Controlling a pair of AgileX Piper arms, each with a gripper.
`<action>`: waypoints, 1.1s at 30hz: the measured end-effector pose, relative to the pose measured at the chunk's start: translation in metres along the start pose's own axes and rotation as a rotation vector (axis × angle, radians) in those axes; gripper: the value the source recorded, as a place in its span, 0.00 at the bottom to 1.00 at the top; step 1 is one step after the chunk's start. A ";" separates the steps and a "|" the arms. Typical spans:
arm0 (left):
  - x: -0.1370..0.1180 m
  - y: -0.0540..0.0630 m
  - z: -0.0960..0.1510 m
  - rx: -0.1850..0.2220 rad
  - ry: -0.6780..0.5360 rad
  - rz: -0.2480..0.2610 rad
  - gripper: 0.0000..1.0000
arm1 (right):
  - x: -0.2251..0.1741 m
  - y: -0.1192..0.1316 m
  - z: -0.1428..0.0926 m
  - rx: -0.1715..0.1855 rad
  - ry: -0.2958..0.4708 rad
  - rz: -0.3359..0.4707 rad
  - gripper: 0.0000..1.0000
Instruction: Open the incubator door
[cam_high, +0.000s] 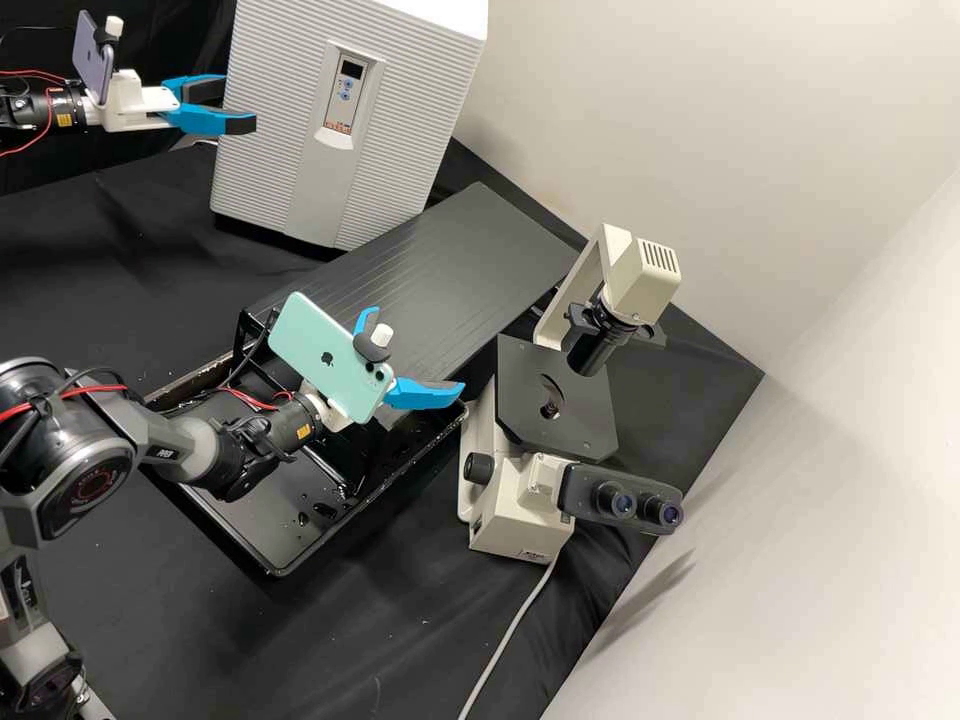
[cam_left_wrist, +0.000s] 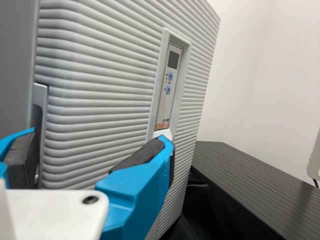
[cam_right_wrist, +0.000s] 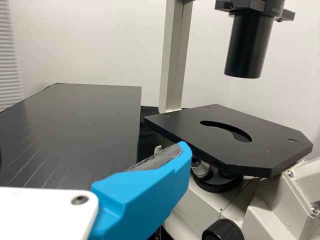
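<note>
The incubator stands at the back left, a pale box with a ribbed front door and a display panel; the door looks shut. At its left edge, in the high view, is my left gripper, open. In the left wrist view the left gripper has one finger in front of the ribbed door and the other beside a grey edge piece at the door's side. Contact cannot be told. My right gripper is open over the black tray's far side, away from the incubator; in the right wrist view a finger shows.
A microscope stands right of the right gripper, its black stage near that finger. A dark ribbed board lies between incubator and microscope. The wet black tray sits under the right arm. A white wall bounds the right.
</note>
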 end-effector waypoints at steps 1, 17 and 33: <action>0.000 0.000 0.000 -0.003 0.003 0.004 0.00 | 0.000 0.000 0.000 0.000 0.000 0.000 1.00; -0.002 0.002 -0.004 -0.011 0.019 0.013 0.00 | 0.000 0.000 0.000 0.000 0.000 0.000 1.00; -0.014 -0.003 -0.001 -0.042 0.043 0.008 0.00 | 0.000 0.000 0.000 0.000 0.000 0.000 1.00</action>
